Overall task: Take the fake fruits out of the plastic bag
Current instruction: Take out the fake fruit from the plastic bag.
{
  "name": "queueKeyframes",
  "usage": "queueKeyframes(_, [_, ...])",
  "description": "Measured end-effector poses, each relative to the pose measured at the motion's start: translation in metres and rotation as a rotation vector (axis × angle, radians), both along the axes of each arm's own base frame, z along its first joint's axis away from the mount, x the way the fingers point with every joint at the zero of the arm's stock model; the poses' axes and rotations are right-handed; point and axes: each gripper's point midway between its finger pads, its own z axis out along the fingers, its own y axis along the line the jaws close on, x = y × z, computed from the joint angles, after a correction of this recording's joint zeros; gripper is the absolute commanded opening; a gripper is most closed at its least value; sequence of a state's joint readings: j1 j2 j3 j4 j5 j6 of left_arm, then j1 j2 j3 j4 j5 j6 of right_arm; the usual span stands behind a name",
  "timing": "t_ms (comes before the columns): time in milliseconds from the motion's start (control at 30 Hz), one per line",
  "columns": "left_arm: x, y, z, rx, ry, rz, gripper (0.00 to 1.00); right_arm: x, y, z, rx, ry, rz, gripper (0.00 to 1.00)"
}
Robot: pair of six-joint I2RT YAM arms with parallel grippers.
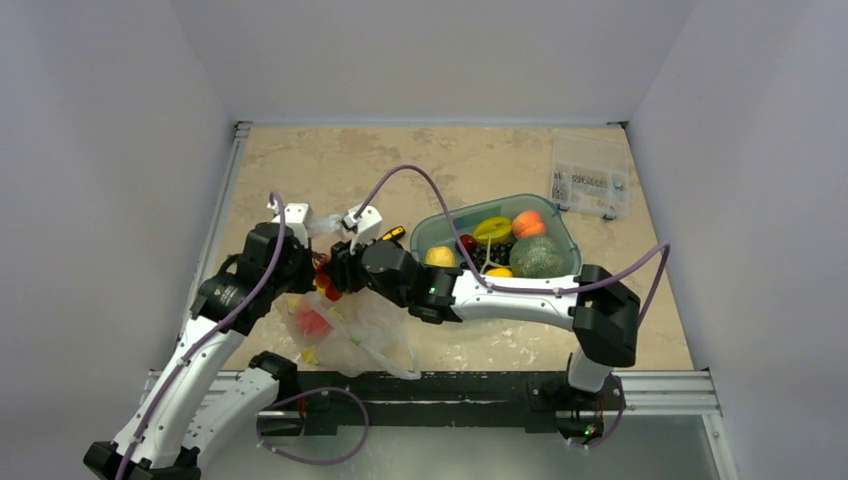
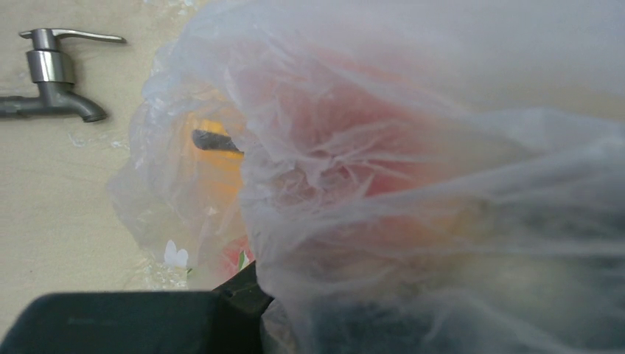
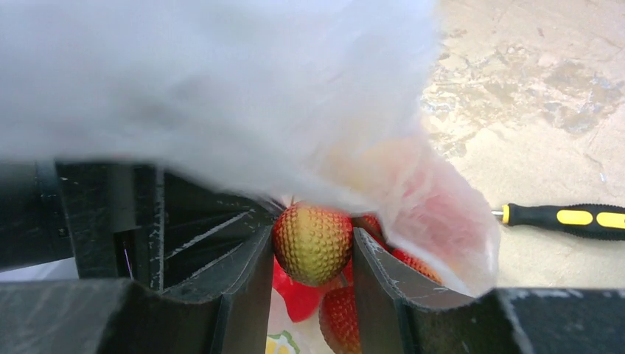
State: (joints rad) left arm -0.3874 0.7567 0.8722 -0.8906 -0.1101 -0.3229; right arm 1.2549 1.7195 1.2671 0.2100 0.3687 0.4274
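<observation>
The clear crinkly plastic bag (image 1: 355, 330) hangs at the table's near left, with a red fruit (image 1: 312, 322) showing through it. My left gripper (image 1: 308, 262) is at the bag's top. In the left wrist view the bag's film (image 2: 413, 184) covers the middle and right, with red and orange shapes behind it. It lies over one dark finger (image 2: 237, 295) and hides the other. My right gripper (image 1: 335, 275) reaches into the bag's mouth. It is shut on a bumpy red-yellow ball (image 3: 313, 243) of the red bunch. More red fruits (image 3: 340, 317) lie below it.
A teal-tinted tub (image 1: 430, 225) at the middle right holds several fruits, including a dark-green bumpy one (image 1: 537, 257). A clear compartment box (image 1: 590, 175) stands at the back right. A yellow-black screwdriver (image 3: 567, 219) lies beside the bag. A metal tap (image 2: 55, 74) lies on the table.
</observation>
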Motion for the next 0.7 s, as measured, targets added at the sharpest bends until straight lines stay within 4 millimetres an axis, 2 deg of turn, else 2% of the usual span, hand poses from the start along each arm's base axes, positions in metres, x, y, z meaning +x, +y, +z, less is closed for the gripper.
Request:
queueKeyframes(167, [-0.001, 0.01, 0.01, 0.008, -0.058, 0.043, 0.0, 0.0, -0.012, 0.019, 0.072, 0.029, 0.009, 0.0])
queueKeyframes(267, [-0.001, 0.014, 0.013, 0.016, -0.078, 0.065, 0.0, -0.006, -0.023, 0.042, 0.124, 0.027, 0.014, 0.0])
queueKeyframes(400, [-0.002, 0.021, 0.015, 0.026, -0.091, 0.101, 0.0, -0.015, -0.039, 0.082, 0.21, 0.012, 0.032, 0.0])
queueKeyframes(533, [-0.003, 0.027, 0.019, 0.031, -0.112, 0.129, 0.0, -0.023, -0.06, 0.109, 0.269, -0.003, 0.034, 0.0])
queueKeyframes(600, [-0.003, 0.029, 0.021, 0.032, -0.126, 0.139, 0.0, -0.026, -0.071, 0.115, 0.276, -0.008, 0.028, 0.0])
queueKeyframes(700, [-0.004, 0.031, 0.025, 0.029, -0.145, 0.147, 0.0, -0.026, -0.089, 0.114, 0.259, -0.013, -0.002, 0.0])
